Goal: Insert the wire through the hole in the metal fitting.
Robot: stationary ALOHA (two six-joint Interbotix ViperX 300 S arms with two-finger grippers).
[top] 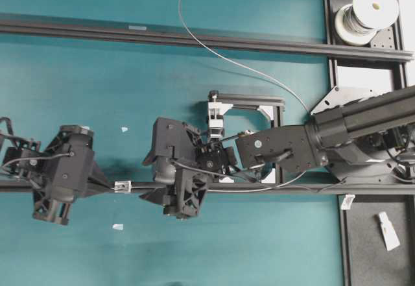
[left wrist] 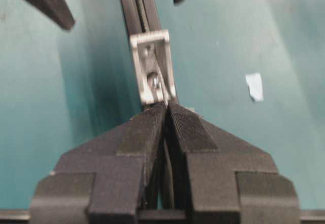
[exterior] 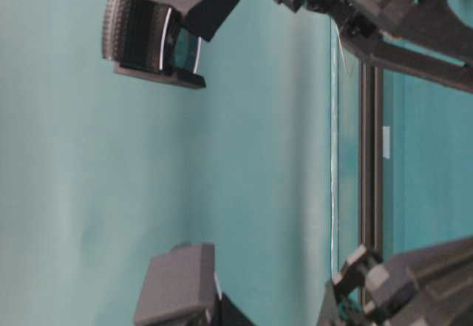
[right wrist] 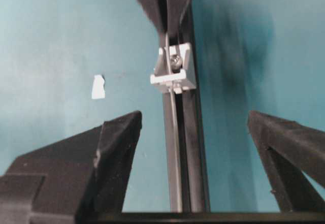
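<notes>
The metal fitting (top: 122, 186) is a small silvery block on the lower black rail (top: 279, 187). The thin wire (top: 194, 36) runs from the spool, curves down past the right arm and lies along the rail (right wrist: 174, 148) into the fitting (right wrist: 173, 74). A short bit of wire (left wrist: 160, 87) comes out of the fitting (left wrist: 151, 64) on the far side. My left gripper (left wrist: 166, 105) is shut on that bit, tips right against the fitting, also seen from above (top: 109, 186). My right gripper (right wrist: 195, 127) is open wide, straddling rail and wire, touching neither (top: 144, 181).
A wire spool (top: 366, 10) sits at the back right. A white bracket with a black clamp (top: 217, 114) stands behind the right gripper. A second rail (top: 97, 32) crosses the back. Tape scraps (top: 124, 130) (top: 117, 226) lie on the teal mat, white tags (top: 389, 229) at the right.
</notes>
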